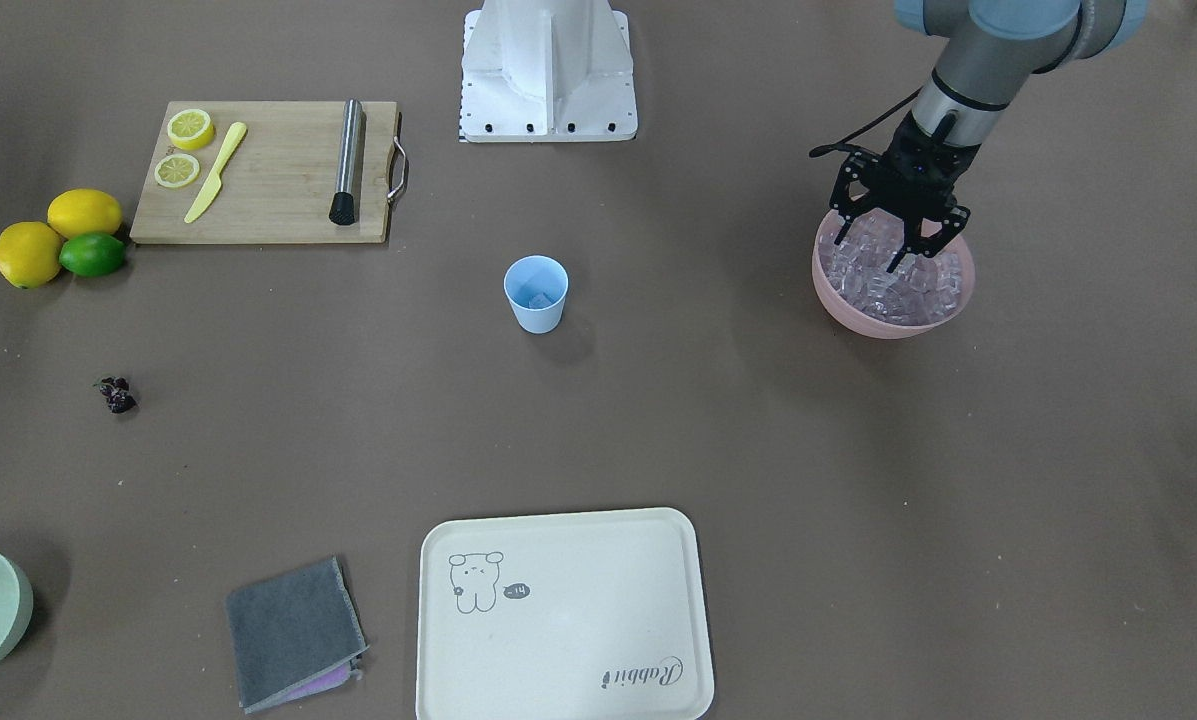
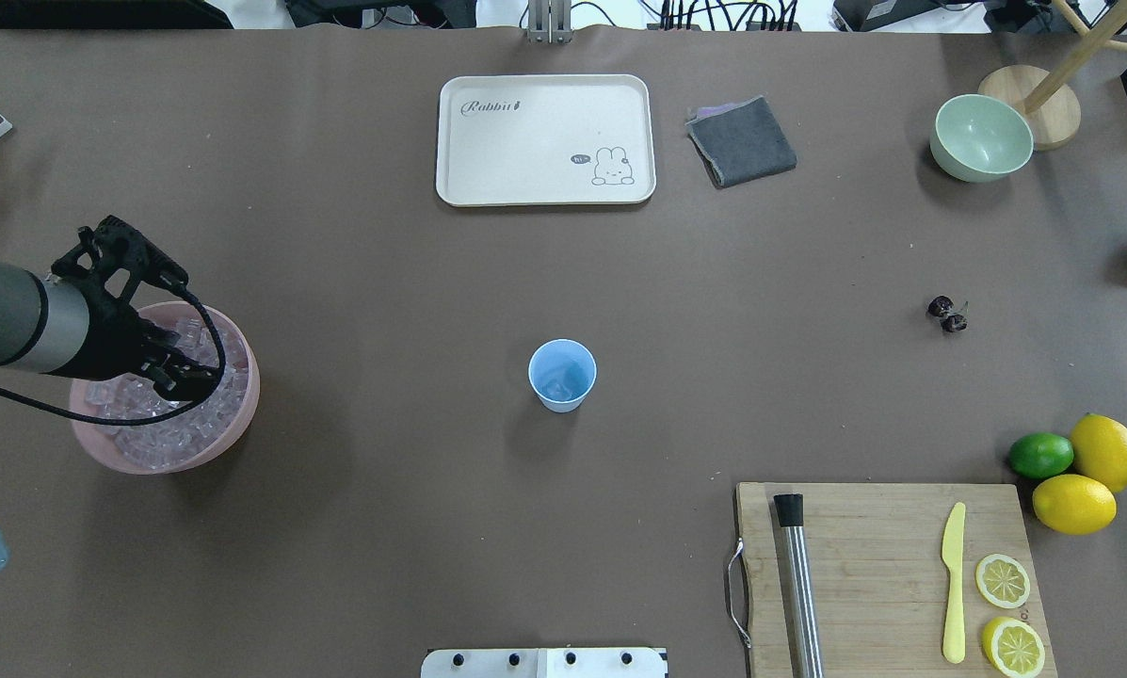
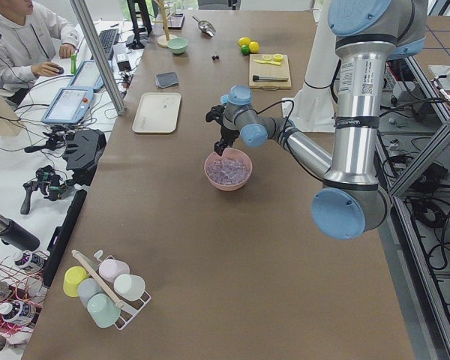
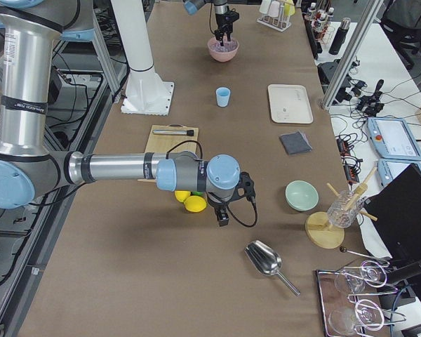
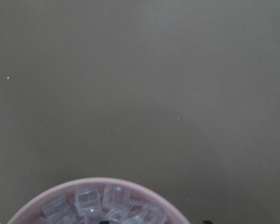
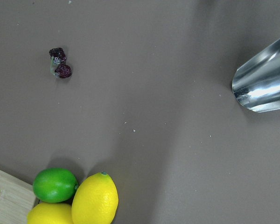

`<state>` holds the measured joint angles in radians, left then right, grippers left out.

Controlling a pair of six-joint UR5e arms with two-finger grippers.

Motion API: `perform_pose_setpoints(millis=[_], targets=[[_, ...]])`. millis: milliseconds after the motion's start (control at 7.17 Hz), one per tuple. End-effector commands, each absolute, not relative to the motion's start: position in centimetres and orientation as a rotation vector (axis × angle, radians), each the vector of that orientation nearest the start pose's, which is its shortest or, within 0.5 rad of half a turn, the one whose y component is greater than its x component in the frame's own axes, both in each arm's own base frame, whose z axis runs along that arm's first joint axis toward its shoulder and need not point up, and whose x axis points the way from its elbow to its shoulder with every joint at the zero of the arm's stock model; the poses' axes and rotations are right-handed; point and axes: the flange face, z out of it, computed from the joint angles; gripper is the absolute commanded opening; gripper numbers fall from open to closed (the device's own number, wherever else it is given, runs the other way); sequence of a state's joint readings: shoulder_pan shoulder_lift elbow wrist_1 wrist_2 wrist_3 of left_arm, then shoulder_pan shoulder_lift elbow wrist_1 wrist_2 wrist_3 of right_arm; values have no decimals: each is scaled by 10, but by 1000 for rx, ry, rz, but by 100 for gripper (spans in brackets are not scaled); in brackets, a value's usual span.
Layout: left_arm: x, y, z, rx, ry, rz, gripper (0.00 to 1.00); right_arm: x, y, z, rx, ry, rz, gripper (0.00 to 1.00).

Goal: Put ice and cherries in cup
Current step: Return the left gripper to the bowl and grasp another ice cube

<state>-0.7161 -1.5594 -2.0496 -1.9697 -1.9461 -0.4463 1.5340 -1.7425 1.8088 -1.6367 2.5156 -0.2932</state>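
Facing the robot, the front view is showing the left gripper (image 1: 896, 240) with its fingers partly open, dipping among small clear glassy ice cubes (image 1: 903, 295) heaped in a round pink plastic bowl (image 1: 893, 328). A small light blue plastic tumbler (image 1: 536, 293) is standing mid-table, well apart, and a tiny dark purple cherry cluster (image 1: 116, 394) is lying far beyond it.

The right-side view is showing the right gripper (image 4: 224, 210) near the yellow lemons (image 4: 193, 202); whether it is wide or closed I cannot tell.

The cubes are probably hard, light and slick, so pinching one across flat opposite faces seems wisest. The cherries look soft, needing a gentle grip.
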Motion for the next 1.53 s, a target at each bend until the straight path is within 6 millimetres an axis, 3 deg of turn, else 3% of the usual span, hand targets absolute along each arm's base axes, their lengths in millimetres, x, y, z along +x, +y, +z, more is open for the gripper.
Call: perform_pose_setpoints(millis=[0,837,1394], targets=[[303,-391,425,436,786,549,76,37,-420,612,124,-942,-306,99],[309,-396,447,401,768,546,65,37,-425,605,138,-942,-312,99],[313,-398,454,389,762,543,64,37,-424,606,136,-941,-311,99]])
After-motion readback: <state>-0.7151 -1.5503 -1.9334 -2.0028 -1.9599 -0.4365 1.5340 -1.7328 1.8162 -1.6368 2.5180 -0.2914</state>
